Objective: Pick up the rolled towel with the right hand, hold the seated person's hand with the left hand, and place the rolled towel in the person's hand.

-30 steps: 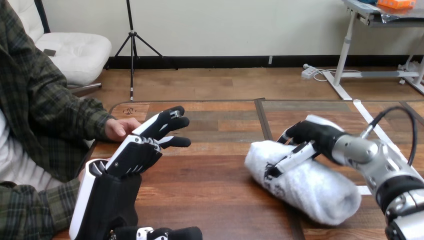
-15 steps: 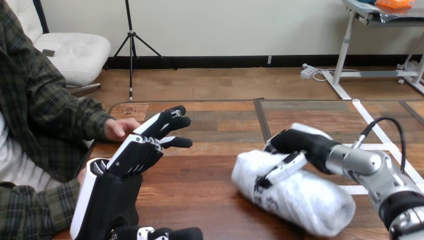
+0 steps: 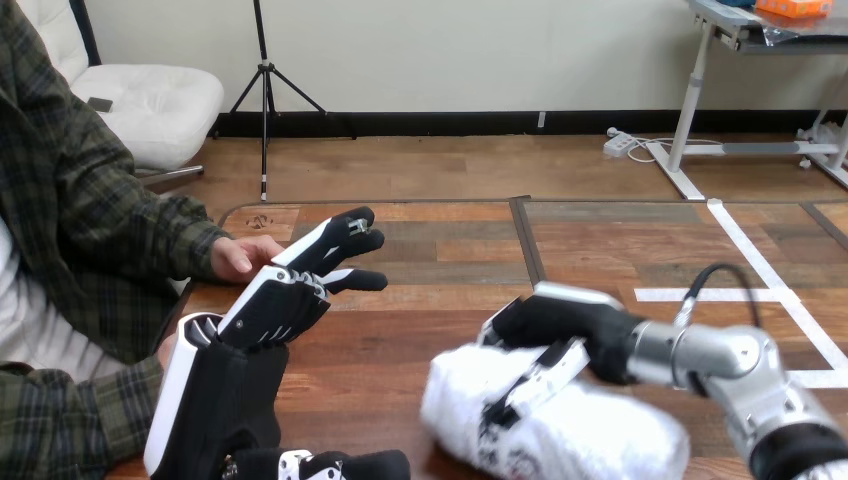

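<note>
A: From the head view, where does the task stand?

B: I'd judge it about a third done. The right hand (image 3: 560,325) has its fingers wrapped over the rolled towel (image 3: 580,435), with the thumb side laid over the roll's near side, so the grasp looks made.

A: Is the towel off the table (image 3: 430,330)?

B: I cannot tell. The roll sits low at the right of the view, close to the robot, and its underside is hidden.

A: And the left hand (image 3: 275,305)?

B: It is raised at the left of the view, fingers straight and released, gripping nothing. The person's hand (image 3: 238,258) rests on the table's left edge, just behind the base of those fingers.

A: Do they touch?

B: The robot's fingers overlap the person's hand in the view, but nothing is curled round it. Beside it, I would say, and not holding.

A: So what is left?

B: Two steps, in my reading. The left hand has to close round the person's hand, and the towel, now only a short way to the right of the left hand's fingertips, has to be carried across and set into the person's palm.

A: The main risk?

B: A soft, bulky roll may sag or slip from the grip on the way over.
</note>
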